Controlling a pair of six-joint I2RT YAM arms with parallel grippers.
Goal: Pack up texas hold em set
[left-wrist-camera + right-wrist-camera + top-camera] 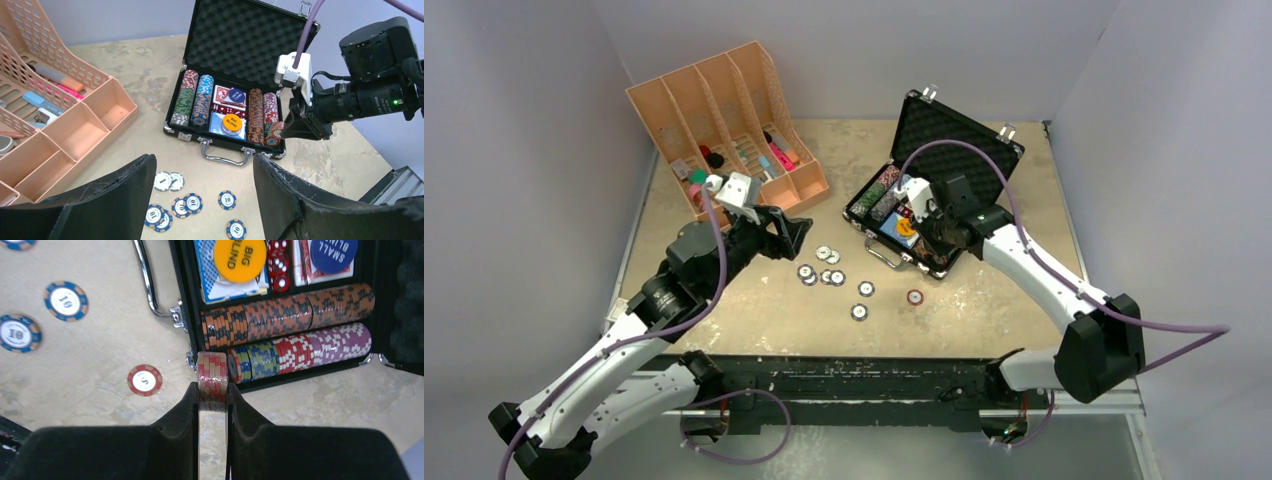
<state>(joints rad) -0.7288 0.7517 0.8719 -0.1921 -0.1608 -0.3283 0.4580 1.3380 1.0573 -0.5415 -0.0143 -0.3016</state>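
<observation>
Red and white, a lone chip (915,297) lies mid-counter beside scattered blue chips (832,275). Near them the left gripper (204,162) hangs, jaws spread wide. The right gripper (213,390) pinches a red chip stack (212,371) at the front rim of the open black briefcase (949,135), toward the far right corner. The orange organiser (724,110) sits far left.

Orange slotted organiser (692,105) on the mottled beige table (754,320), far left.
Its rear slots hold small stationery, seemingly pink and orange highlighters (60,77) among it.
</observation>
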